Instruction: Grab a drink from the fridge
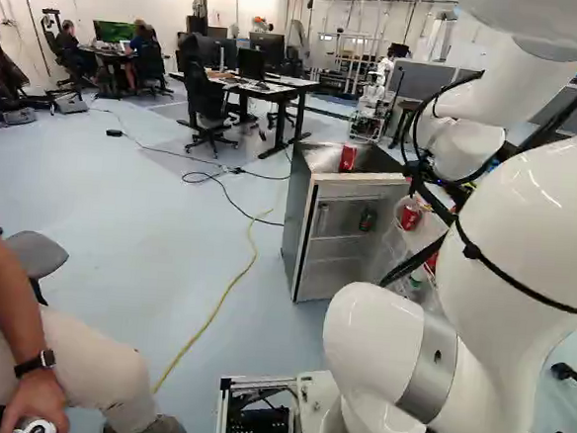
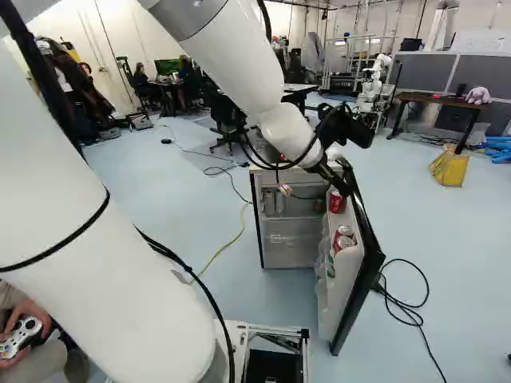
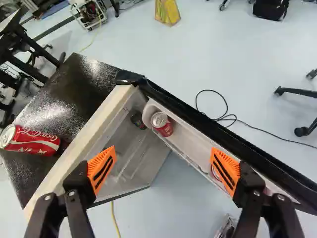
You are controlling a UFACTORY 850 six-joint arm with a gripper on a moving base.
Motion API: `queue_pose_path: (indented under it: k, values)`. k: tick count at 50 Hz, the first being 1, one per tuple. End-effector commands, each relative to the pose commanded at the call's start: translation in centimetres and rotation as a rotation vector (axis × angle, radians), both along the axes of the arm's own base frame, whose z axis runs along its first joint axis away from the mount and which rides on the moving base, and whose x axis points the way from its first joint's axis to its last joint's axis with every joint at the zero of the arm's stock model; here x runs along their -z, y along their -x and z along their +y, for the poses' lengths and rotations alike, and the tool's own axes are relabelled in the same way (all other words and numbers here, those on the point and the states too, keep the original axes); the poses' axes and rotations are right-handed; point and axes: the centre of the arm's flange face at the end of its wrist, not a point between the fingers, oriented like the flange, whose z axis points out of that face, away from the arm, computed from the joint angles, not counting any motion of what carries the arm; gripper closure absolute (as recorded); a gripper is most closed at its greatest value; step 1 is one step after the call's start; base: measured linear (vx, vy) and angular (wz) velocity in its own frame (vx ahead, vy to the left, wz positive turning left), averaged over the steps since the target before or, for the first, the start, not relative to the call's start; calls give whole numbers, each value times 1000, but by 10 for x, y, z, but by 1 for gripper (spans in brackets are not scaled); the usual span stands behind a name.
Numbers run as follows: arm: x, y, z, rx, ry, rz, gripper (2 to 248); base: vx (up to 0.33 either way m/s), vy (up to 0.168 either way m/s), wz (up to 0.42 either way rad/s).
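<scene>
The fridge (image 1: pixel 298 227) stands open, its door (image 2: pixel 369 263) swung out to the side. The tool (image 2: pixel 343 190) is wide open and holds nothing; the wrist view shows its orange pads (image 3: pixel 102 168) well apart. In the left base view the arm (image 1: pixel 526 223) hides the tool, and in the right base view only a dark, narrow outline of it shows, close to the door.

A red can (image 3: pixel 32 140) stands upright on top of the fridge. In the right base view the arm covers that spot. Another red can (image 3: pixel 163 124) stands in the door rack (image 3: pixel 185 144), ahead of the tool in the wrist view. Farther along the rack are two more cans (image 2: pixel 344 233), one partly covering the other; the wrist view shows just a sliver of can there, mostly behind one pad. Lower in the door something green (image 1: pixel 418 278) shows, too small and covered to name.

Inside the fridge is a dark can (image 3: pixel 137 120), half in shadow, its print unreadable. Beside it, two pale containers (image 2: pixel 274 202) are hard to make out; I cannot tell whether they are cans. The lower part of the door is cut off by the arm in the left base view.
</scene>
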Motion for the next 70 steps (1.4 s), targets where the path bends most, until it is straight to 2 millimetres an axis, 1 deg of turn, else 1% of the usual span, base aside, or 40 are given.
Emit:
queue_pose_path:
  k: [11, 43, 70]
  values:
    - [0, 4, -17, 42, -26, 6, 3, 0, 0, 0]
    - [-1, 16, -72, 152, -29, 5, 3, 0, 0, 0]
    - [-1, 19, -121, 226, -27, 2, 3, 0, 0, 0]
